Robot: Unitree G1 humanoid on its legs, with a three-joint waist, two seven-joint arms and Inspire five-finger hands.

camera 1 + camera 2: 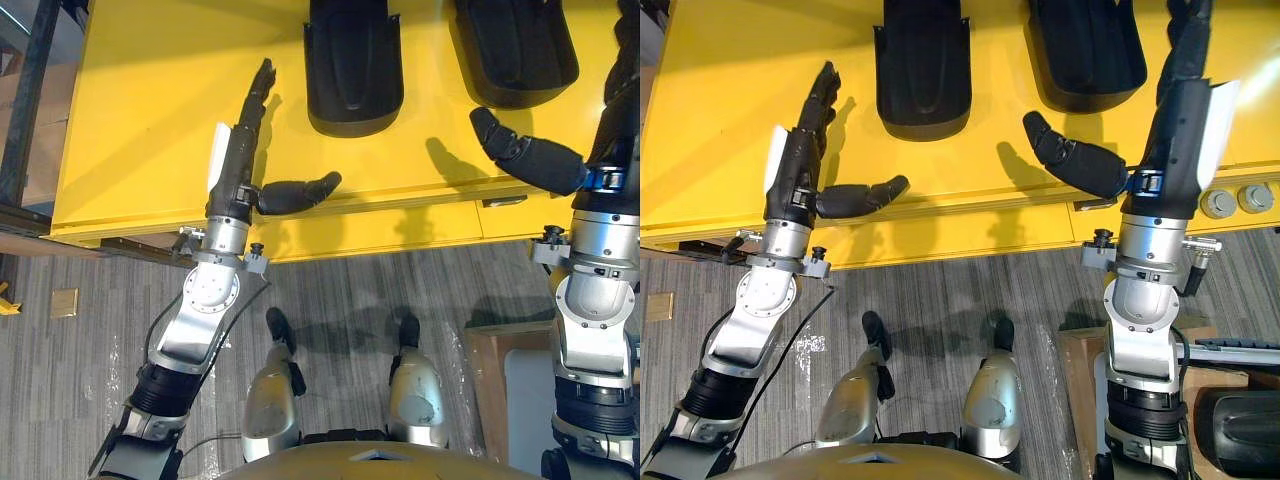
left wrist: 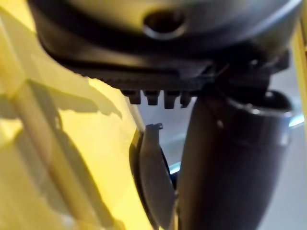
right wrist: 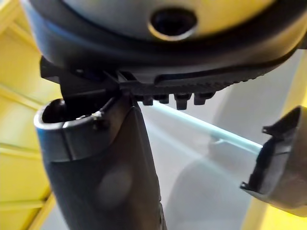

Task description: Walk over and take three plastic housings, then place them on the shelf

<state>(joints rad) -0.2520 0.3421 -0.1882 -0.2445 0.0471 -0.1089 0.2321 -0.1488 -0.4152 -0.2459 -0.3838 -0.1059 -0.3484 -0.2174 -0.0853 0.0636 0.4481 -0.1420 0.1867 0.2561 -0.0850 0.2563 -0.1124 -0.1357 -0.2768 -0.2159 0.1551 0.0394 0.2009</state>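
Since left hand (image 1: 238, 160) and right hand (image 1: 1180, 120) hover empty, fingers straight, either side of two housings (image 1: 352, 60) on the table (image 1: 150, 90), press both palms squarely onto one housing's sides.

The yellow table (image 1: 130, 120) is showing a smooth, painted face with a faint gloss, and soft shadows are lying on it. The left housing (image 1: 352, 70) and the right housing (image 1: 515, 50) are looking like moulded black plastic with a satin sheen. The left hand (image 1: 235, 165) and the right hand (image 1: 1180, 130) are showing matt dark casings. The floor (image 1: 100, 330) is looking streaked and grey, possibly wood-grain vinyl.
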